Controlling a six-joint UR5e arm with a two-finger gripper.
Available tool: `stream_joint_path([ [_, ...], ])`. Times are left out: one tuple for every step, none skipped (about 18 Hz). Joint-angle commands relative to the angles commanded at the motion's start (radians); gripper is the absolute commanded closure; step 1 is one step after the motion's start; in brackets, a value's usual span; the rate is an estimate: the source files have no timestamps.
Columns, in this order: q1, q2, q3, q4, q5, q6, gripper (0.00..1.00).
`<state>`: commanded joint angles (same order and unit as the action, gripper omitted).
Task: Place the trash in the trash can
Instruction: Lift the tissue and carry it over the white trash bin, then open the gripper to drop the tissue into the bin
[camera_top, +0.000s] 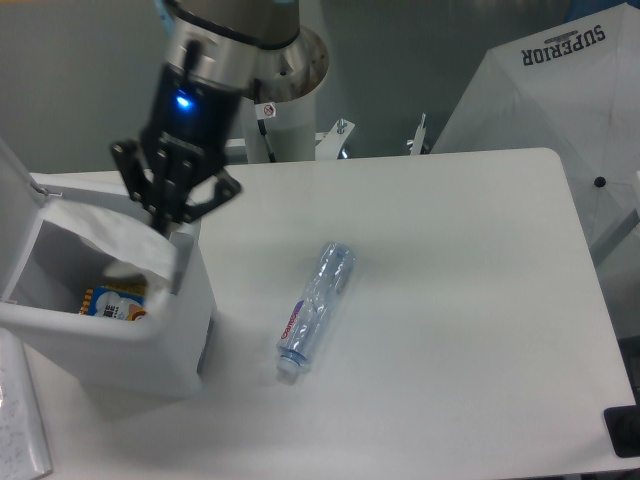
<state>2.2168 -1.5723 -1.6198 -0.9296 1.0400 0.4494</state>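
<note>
My gripper (160, 222) hangs over the right side of the open trash can (190, 330), shut on the crumpled white wrapper (110, 235). The wrapper dangles down into the bin's opening. A crushed clear plastic bottle (315, 308) with a red-and-blue label lies on the white table, to the right of the bin and well apart from the gripper. The bin's white lid (15, 175) stands open at the left edge.
A yellow-and-blue package (112, 302) lies at the bottom of the bin. The arm's base column (280, 120) stands behind the table. A white canopy (560, 90) with black lettering is at the back right. A dark object (622, 430) sits at the lower right edge.
</note>
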Motion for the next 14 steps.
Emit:
stream_joint_path([
  [-0.02, 0.0, -0.003, 0.0, 0.0, 0.0, 0.85],
  [-0.035, 0.0, -0.011, 0.0, 0.002, 0.003, 0.81],
  [-0.045, 0.0, -0.017, 0.0, 0.003, 0.008, 0.76],
  [-0.048, 0.0, -0.022, 0.0, 0.003, 0.011, 0.62],
  [-0.052, 0.0, -0.032, 0.002, 0.006, 0.014, 0.29],
  [-0.051, 0.0, -0.037, 0.002, 0.008, 0.024, 0.1],
  [-0.051, 0.0, -0.038, 0.002, 0.011, 0.041, 0.0],
  [-0.051, 0.0, -0.04, 0.002, 0.011, 0.057, 0.0],
  [-0.051, 0.0, -0.04, 0.002, 0.011, 0.064, 0.0],
  [-0.051, -0.002, -0.035, 0.002, 0.011, 0.064, 0.0],
  [-0.051, -0.003, -0.032, 0.0, 0.011, 0.064, 0.0],
  [-0.048, -0.006, -0.031, 0.0, 0.011, 0.064, 0.0],
  [-0.04, -0.008, -0.028, 0.0, 0.011, 0.066, 0.0],
  [-0.028, -0.008, -0.023, 0.003, 0.011, 0.066, 0.0],
])
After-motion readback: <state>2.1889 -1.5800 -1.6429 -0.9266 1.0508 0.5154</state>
